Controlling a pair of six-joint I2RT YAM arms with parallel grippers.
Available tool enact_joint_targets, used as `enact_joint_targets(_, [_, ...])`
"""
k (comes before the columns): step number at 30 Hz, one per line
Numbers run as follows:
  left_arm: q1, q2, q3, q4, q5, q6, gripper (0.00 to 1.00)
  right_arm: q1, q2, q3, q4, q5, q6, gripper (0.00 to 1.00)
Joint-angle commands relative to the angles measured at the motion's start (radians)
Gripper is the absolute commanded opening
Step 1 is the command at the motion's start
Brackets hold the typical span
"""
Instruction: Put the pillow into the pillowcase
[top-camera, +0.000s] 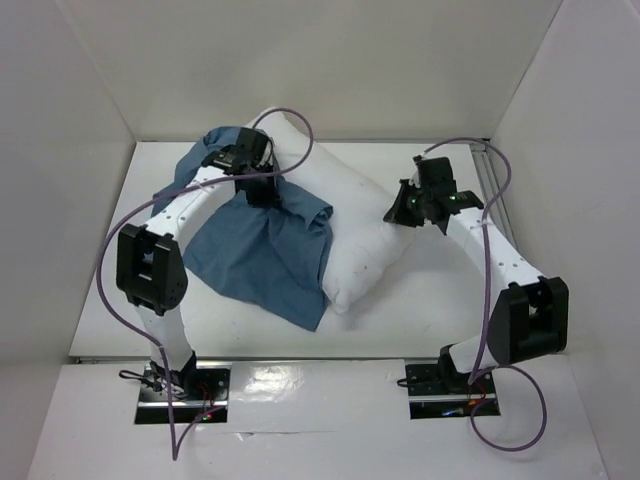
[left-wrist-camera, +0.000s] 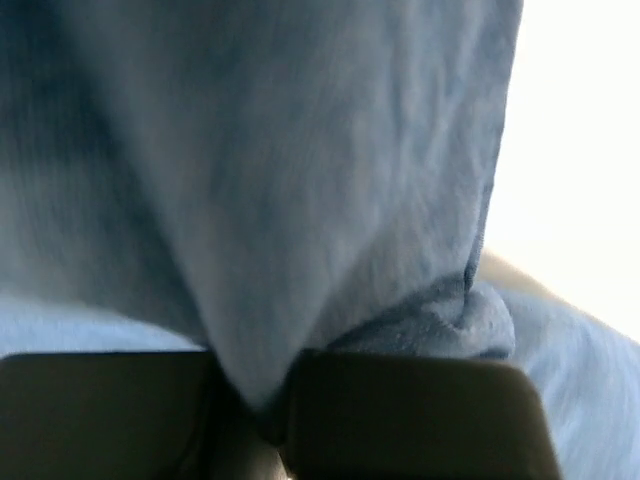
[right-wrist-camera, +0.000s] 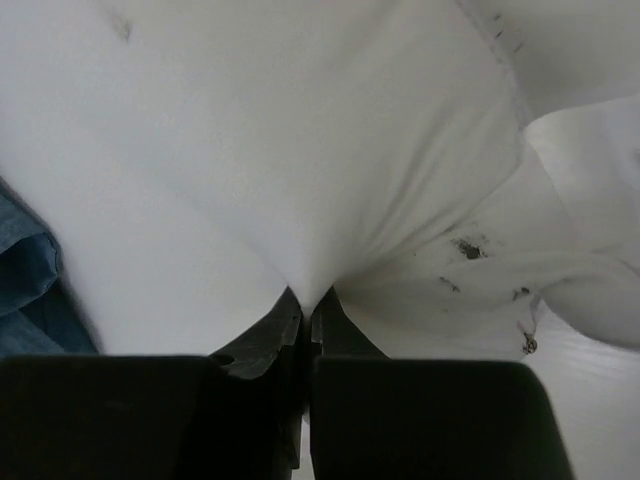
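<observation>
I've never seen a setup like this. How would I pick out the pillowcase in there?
Start at the white table and look toward its left half. There the pillowcase lies draped over the left end of the pillow, pinched from above by the left gripper. It is the only dusty-blue thing, limp and wrinkled, whereas the pillow beside it is white and plump.

On the table (top-camera: 425, 305), the pillowcase (top-camera: 265, 262) overlaps the pillow (top-camera: 365, 220) — at its left.
</observation>
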Motion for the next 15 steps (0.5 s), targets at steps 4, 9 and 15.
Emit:
enact_joint_targets(4, [0.194,-0.198,0.041,-0.025,-0.154,0.041,0.00,-0.257,-0.119,0.043,-0.136,0.365,0.012,0.00])
enact_joint_targets(9, [0.250,-0.262,0.090,-0.034,-0.103,0.097,0.00,-0.414,-0.266,-0.008,-0.178,0.481,0.012,0.00])
enact_joint_targets(15, [0.250,-0.290,0.087,-0.027,-0.037,0.128,0.00,-0.414,-0.318,0.015,-0.201,0.594,0.055,0.00])
